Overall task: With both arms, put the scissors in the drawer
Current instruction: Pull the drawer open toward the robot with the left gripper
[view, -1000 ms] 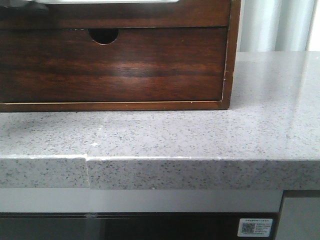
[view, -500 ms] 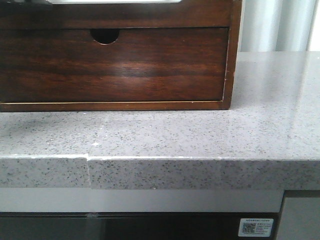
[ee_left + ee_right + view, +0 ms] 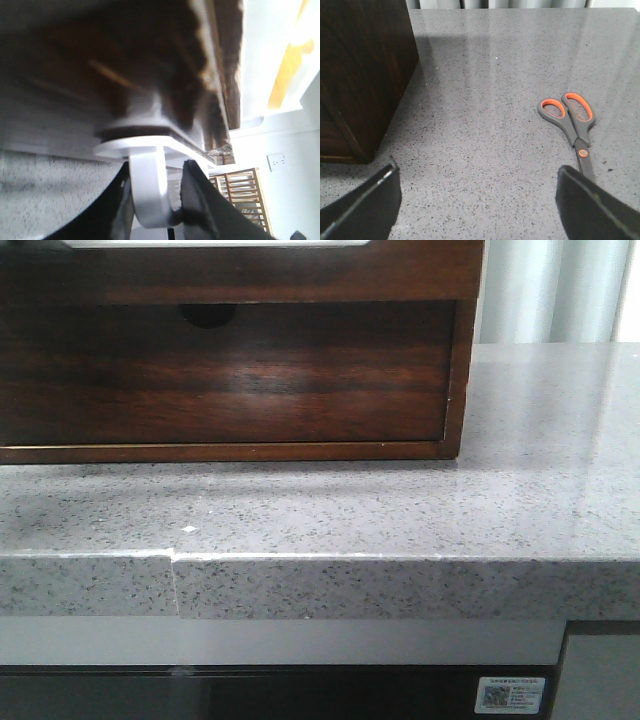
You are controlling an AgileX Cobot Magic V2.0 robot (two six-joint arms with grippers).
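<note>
Lying on the grey bench (image 3: 485, 75), the scissors (image 3: 571, 127) (blades closed) sit beyond the right end effector (image 3: 477, 200), spread wide and empty.

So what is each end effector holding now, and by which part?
Left end effector seems to grip the drawer by its white handle; blurred view. Right end effector holds nothing.
</note>
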